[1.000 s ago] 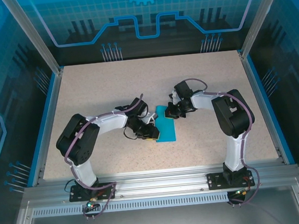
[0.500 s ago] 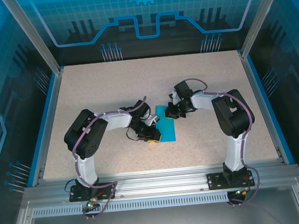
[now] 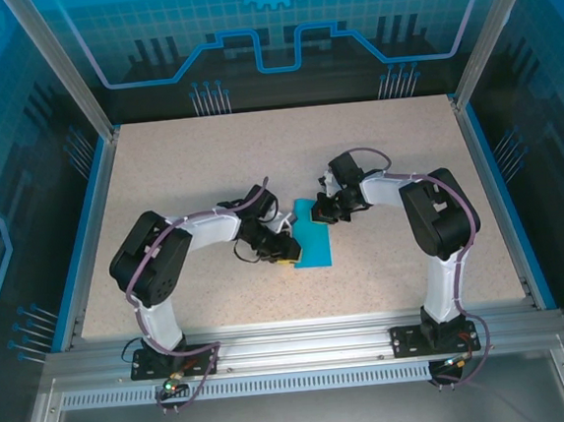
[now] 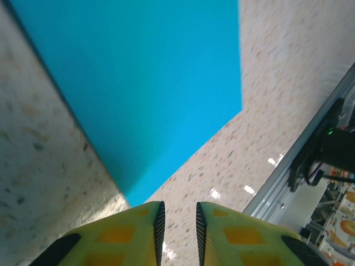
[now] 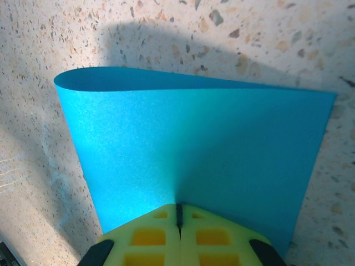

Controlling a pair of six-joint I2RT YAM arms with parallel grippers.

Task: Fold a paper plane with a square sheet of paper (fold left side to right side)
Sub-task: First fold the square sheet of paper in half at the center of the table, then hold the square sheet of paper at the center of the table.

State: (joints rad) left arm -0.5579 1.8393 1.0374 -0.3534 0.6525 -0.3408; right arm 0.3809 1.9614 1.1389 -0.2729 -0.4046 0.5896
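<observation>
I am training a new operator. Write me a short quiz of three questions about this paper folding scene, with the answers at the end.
1. True or false: the square sheet of paper lies completely flat and unfolded on the table.
2. Compare the left claw and the right claw. Which one has its jaws fully shut? A) left B) right C) both
3. Fill in the missing word: the fingers of both claws are coloured ____.

Key: 1 false, because the sheet is bent over with a rounded fold; 2 B; 3 yellow.
</observation>
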